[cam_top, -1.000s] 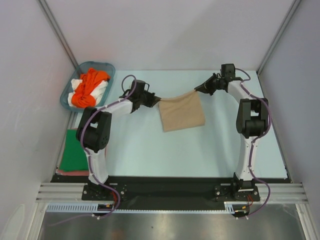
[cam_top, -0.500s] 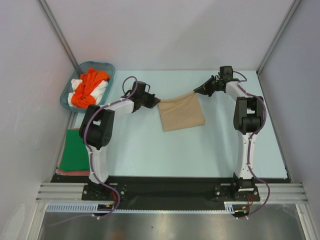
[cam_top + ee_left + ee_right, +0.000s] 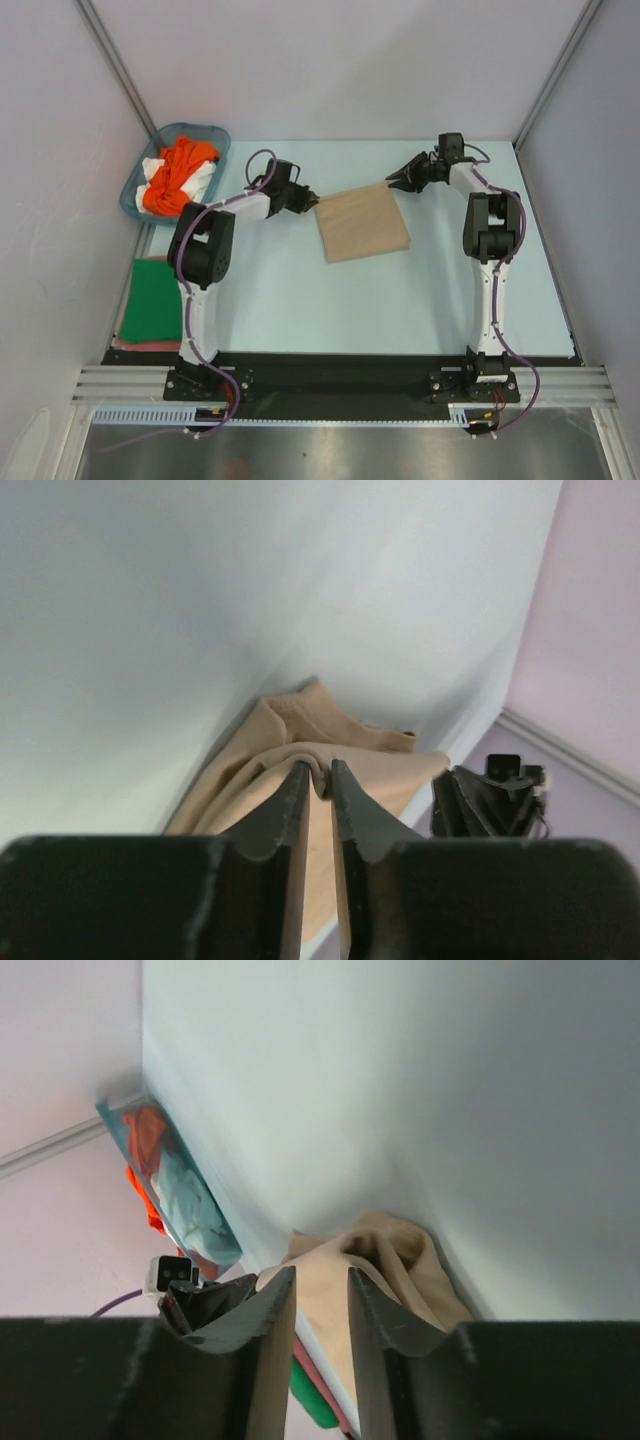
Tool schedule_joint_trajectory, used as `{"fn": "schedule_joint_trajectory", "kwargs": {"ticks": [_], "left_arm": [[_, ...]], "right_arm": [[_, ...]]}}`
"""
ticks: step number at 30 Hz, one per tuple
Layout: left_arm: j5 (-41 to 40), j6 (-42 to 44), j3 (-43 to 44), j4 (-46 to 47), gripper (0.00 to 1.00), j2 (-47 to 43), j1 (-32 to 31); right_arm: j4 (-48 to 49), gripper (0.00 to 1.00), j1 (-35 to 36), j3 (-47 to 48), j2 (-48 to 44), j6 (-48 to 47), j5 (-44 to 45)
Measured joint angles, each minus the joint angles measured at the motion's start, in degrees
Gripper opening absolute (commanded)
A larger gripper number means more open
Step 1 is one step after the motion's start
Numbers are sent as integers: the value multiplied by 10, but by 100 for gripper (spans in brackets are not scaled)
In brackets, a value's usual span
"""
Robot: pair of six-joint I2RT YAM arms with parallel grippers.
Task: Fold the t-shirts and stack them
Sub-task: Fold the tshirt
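A tan-beige t-shirt (image 3: 362, 222) lies folded flat in the middle of the table. My left gripper (image 3: 312, 201) is at its far left corner. In the left wrist view it (image 3: 320, 770) is shut on a pinched fold of the tan shirt (image 3: 300, 730). My right gripper (image 3: 393, 180) is at the far right corner. In the right wrist view it (image 3: 322, 1278) has its jaws a little apart, with the bunched corner (image 3: 390, 1250) just past the fingertips. A dark green shirt (image 3: 150, 300) lies folded on a reddish one (image 3: 140, 343) at the near left.
A teal basket (image 3: 135, 190) at the far left holds an orange shirt (image 3: 175, 175) and a white shirt (image 3: 200, 180). White walls stand on three sides. The table's black front rail (image 3: 330, 365) runs between the arm bases.
The shirt's far edge, held raised and stretched between the grippers, has come down flat on the table. Both arms have shifted slightly, and the right jaws now stand apart at the corner.
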Motion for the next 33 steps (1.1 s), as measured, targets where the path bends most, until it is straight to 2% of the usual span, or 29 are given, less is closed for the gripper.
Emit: {"fn": "schedule_joint_trajectory", "kwargs": {"ticks": [1, 5, 6, 10, 13, 16, 18, 20, 22, 24, 28, 30, 33], "left_arm": [[0, 11, 15, -13, 26, 7, 2], [-5, 125, 88, -68, 46, 26, 17], [-5, 153, 94, -73, 47, 23, 23], [16, 230, 62, -54, 48, -21, 45], [53, 247, -16, 21, 46, -76, 42], [103, 237, -50, 124, 41, -85, 19], [136, 216, -59, 205, 40, -70, -1], [164, 190, -61, 294, 41, -38, -18], [183, 159, -61, 372, 35, 5, -31], [193, 133, -60, 423, 33, 50, -35], [195, 100, -38, 462, 33, 144, -26], [210, 78, -18, 478, 31, 184, -15], [223, 76, 28, 483, 32, 207, 0]], "right_arm": [[-3, 36, -2, 11, 6, -2, -1], [-31, 53, -27, 99, 44, -36, -6], [-39, 54, -35, 106, 45, -47, -6], [-46, 50, -69, 90, 26, -103, -20], [6, 37, -73, -28, -39, -116, -42], [77, 29, -52, -128, -87, -97, -70], [149, 27, -27, -167, -93, -68, -93], [209, 22, -7, -184, -87, -37, -109], [277, 19, 15, -184, -67, 3, -126], [347, 18, 28, -172, -35, 45, -139], [434, 17, 29, -121, 53, 97, -148], [448, 17, 23, -92, 98, 116, -150], [449, 18, 11, -65, 113, 129, -163]]}}
